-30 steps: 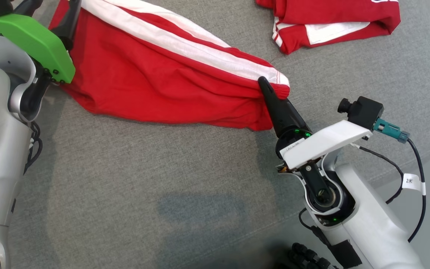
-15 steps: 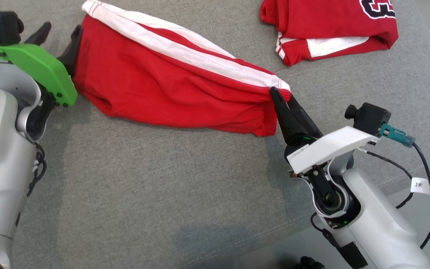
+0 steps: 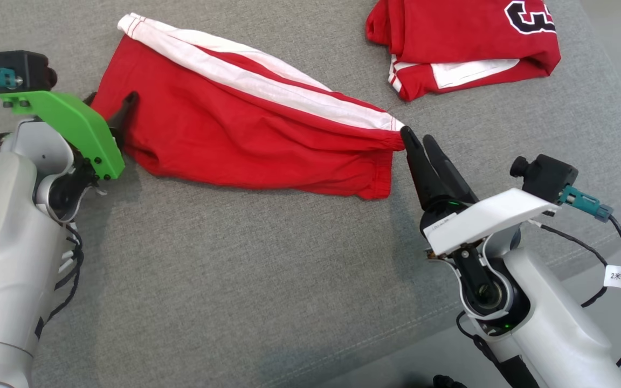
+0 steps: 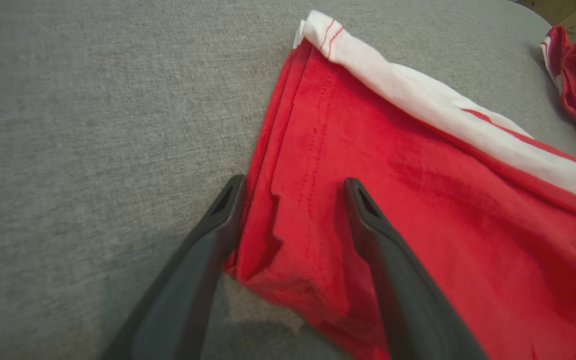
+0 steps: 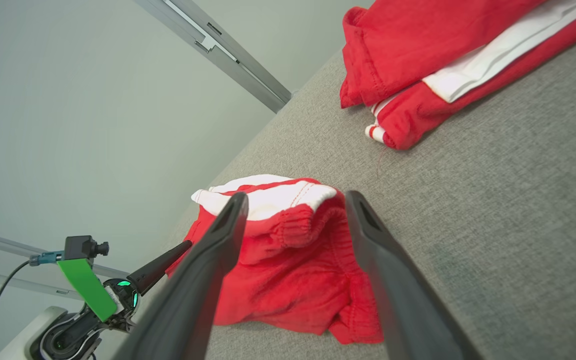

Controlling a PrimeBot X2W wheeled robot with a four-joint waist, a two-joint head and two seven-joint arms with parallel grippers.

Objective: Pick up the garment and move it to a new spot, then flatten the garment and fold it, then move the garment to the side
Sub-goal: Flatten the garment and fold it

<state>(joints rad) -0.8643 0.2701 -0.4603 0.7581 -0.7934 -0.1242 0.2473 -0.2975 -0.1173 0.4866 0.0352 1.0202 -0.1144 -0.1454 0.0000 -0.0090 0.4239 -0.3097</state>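
1. While the garment lies stretched on the grey worktop between the two arms, placement is judged done and flattening nearly so. Folding and the move aside are left.
2. The left end effector is seen with jaws wide apart and nothing held. The hem is straddled, with one tip over red cloth and the other over bare worktop.
3. The right end effector is fully spread and grips nothing, its tips just beside the waistband.
4. The long axis is laid far-left to near-right. The waistband points right and the white stripe runs along the far edge.

Folded jersey partly off-frame
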